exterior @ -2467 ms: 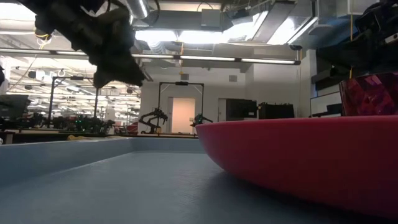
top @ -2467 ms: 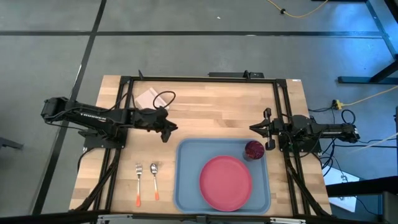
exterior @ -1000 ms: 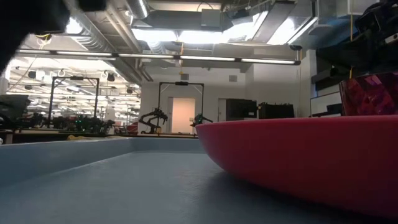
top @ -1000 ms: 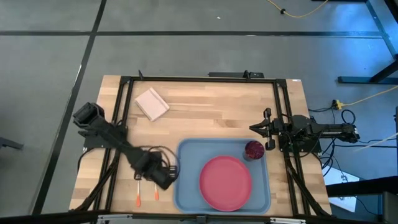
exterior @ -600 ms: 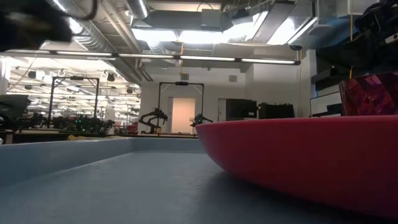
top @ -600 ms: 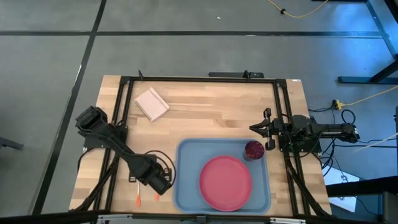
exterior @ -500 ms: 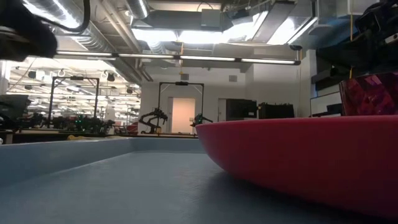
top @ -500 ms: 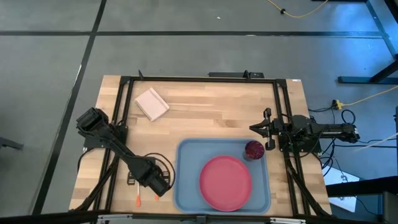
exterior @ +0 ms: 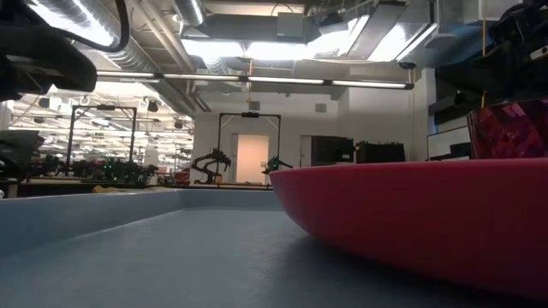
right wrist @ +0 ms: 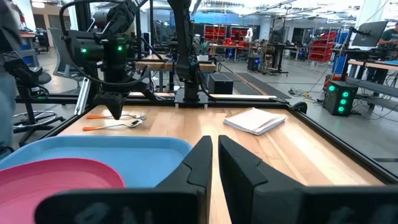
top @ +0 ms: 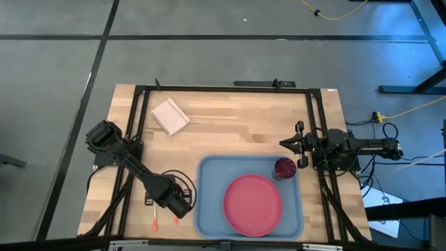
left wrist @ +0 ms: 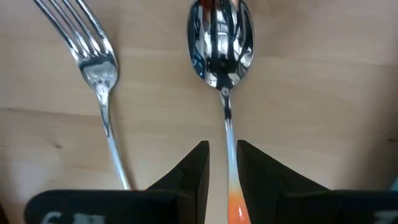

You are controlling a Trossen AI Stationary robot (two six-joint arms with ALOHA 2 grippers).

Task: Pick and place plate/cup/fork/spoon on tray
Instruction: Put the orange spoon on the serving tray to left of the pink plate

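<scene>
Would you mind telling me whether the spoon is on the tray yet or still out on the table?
Out. The spoon lies on bare wood beside the fork, left of the tray, its handle between the left gripper's fingers.

A grey floor (top: 56, 84) crossed by dark lines surrounds the wooden table (top: 237, 125). Beyond it lies an open workshop with long ceiling lights (exterior: 342, 83), exposed ducts (exterior: 154, 51), a pale doorway (exterior: 249, 157) and distant benches (right wrist: 186, 59).
</scene>
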